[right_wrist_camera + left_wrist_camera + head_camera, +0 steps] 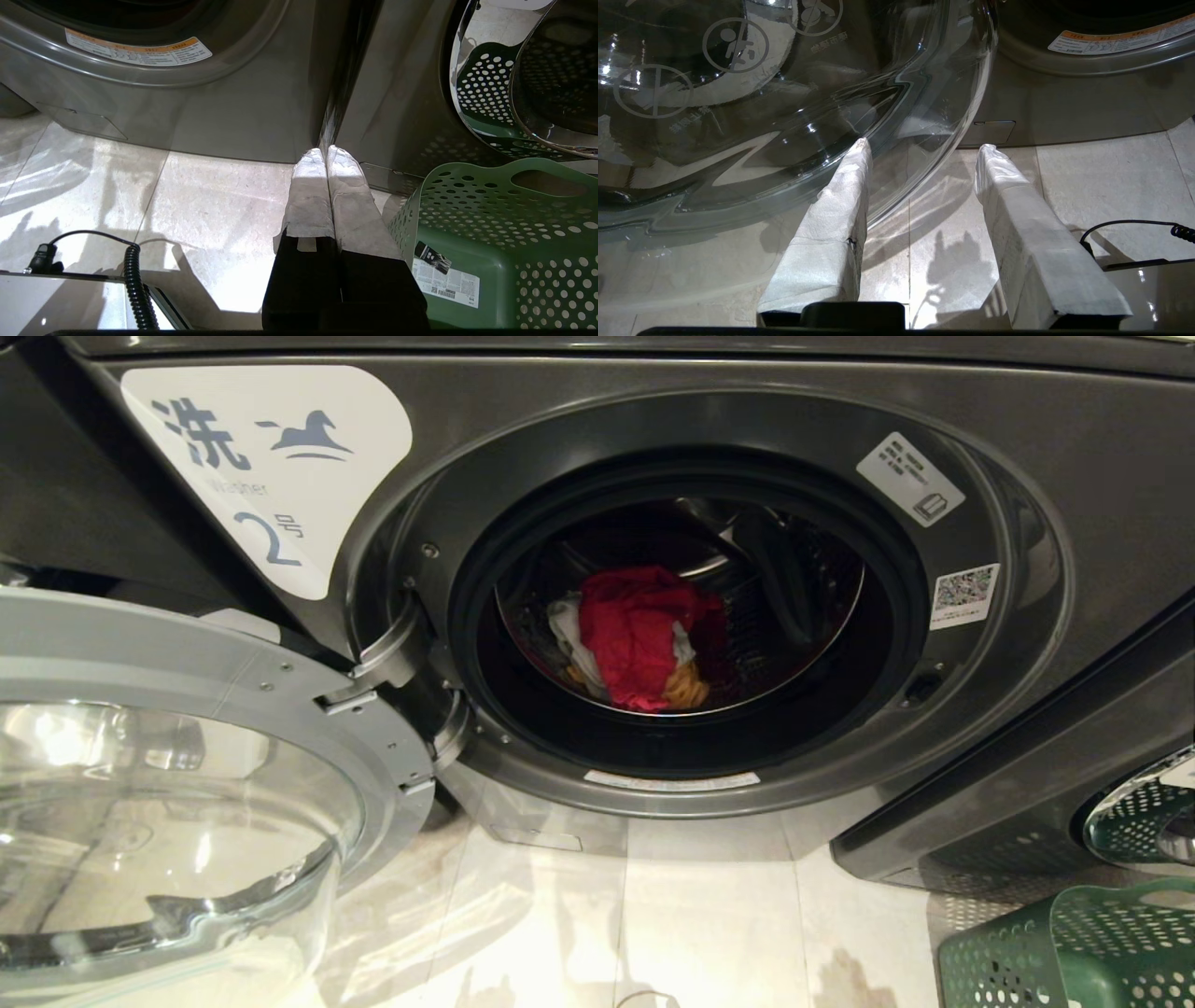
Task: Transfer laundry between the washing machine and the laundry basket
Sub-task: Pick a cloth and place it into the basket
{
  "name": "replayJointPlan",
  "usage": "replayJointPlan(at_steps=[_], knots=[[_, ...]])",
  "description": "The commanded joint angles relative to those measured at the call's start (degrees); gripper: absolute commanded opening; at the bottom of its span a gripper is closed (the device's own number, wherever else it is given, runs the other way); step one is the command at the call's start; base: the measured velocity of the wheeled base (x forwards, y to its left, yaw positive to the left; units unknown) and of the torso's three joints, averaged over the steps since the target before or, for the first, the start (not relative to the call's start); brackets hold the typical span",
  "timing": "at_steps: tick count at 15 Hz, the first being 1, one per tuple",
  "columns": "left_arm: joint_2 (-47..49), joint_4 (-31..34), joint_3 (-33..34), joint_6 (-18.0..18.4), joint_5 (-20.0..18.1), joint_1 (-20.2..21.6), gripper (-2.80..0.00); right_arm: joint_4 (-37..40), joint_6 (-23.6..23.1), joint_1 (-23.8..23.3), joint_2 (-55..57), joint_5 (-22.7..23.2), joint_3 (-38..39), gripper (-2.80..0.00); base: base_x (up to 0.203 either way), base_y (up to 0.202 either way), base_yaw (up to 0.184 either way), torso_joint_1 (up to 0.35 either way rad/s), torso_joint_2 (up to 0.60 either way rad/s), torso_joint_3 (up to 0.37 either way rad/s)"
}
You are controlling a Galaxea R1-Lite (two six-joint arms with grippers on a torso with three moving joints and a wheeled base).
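Note:
The washing machine [653, 411] with the label 2 stands straight ahead, its round glass door [187, 803] swung open to the left. Deep in the drum lies the laundry [635, 635]: a red garment on top, white cloth beside it, a yellow-orange bit below. The green laundry basket [1074, 952] stands on the floor at the lower right. Neither arm shows in the head view. My left gripper [925, 145] hangs low by the door glass [784, 116], open and empty. My right gripper [325, 151] is shut on nothing, just beside the basket [490, 210].
A neighbouring grey machine [980, 784] stands to the right, its door [1139, 812] mirroring the basket. Pale tiled floor [700, 915] lies before the open drum. A black coiled cable [133, 280] hangs near my base. The open door takes up the left side.

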Motion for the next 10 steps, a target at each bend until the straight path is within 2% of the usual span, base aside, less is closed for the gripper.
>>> replayJointPlan(at_steps=[1,6,10], knots=[[0.1,0.0,0.0,0.0,0.0,0.1,-2.80,0.0,0.1,0.0,0.1,-0.1,0.1,-2.80,0.000,0.000,0.000,0.000,0.00,0.000],[0.1,0.0,0.0,0.1,0.0,0.0,-2.80,0.0,0.1,0.0,0.0,-0.3,0.0,-2.80,0.000,-0.002,0.017,0.000,0.00,0.002],[0.1,0.0,0.0,0.1,0.0,0.0,-2.80,0.0,0.3,0.0,0.1,-0.3,0.0,-2.80,0.002,-0.012,0.203,0.000,0.00,0.002]])
